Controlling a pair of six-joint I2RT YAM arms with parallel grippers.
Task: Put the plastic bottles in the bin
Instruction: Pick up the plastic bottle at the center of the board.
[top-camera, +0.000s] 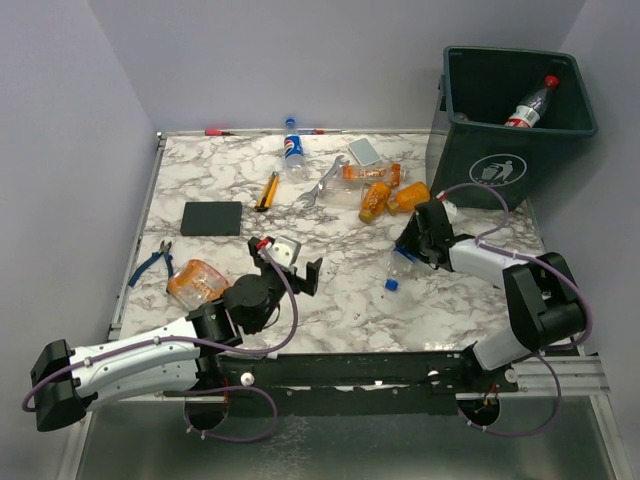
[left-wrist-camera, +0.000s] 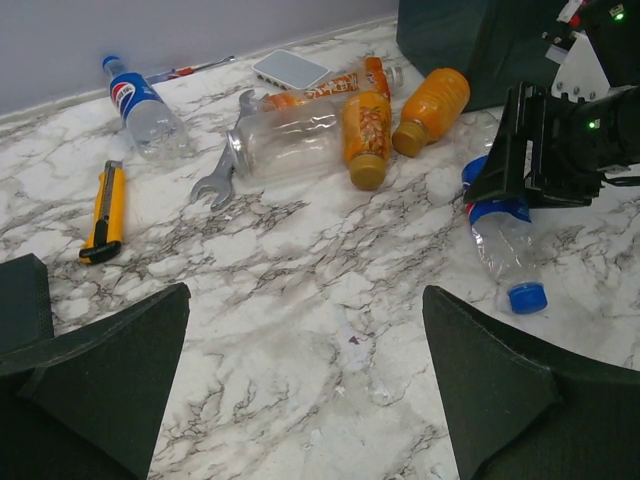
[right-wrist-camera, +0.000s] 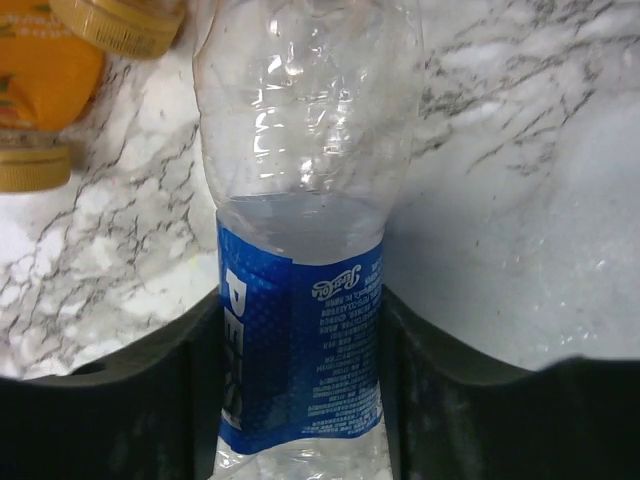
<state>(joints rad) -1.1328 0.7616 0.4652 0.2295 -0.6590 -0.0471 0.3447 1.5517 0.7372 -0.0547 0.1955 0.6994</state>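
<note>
A clear plastic bottle (right-wrist-camera: 300, 200) with a blue Pepsi label lies on the marble table, blue cap (top-camera: 391, 285) toward the arms. My right gripper (right-wrist-camera: 300, 385) is down over it, both fingers pressed against the label. The same bottle (left-wrist-camera: 505, 250) shows in the left wrist view under the right gripper (left-wrist-camera: 500, 175). Two orange bottles (top-camera: 375, 200) (top-camera: 408, 196), a clear one (top-camera: 340, 190) and another Pepsi bottle (top-camera: 293, 152) lie farther back. A crushed orange bottle (top-camera: 197, 283) lies at the left. The green bin (top-camera: 500, 170) at the back right holds a red-capped bottle (top-camera: 530, 105). My left gripper (top-camera: 295, 262) hovers open and empty.
A silver wrench (top-camera: 320, 185) and a yellow utility knife (top-camera: 267, 190) lie near the bottle cluster. A black pad (top-camera: 212, 217) and blue-handled pliers (top-camera: 152, 262) sit at the left. A white box (top-camera: 364, 151) lies behind the bottles.
</note>
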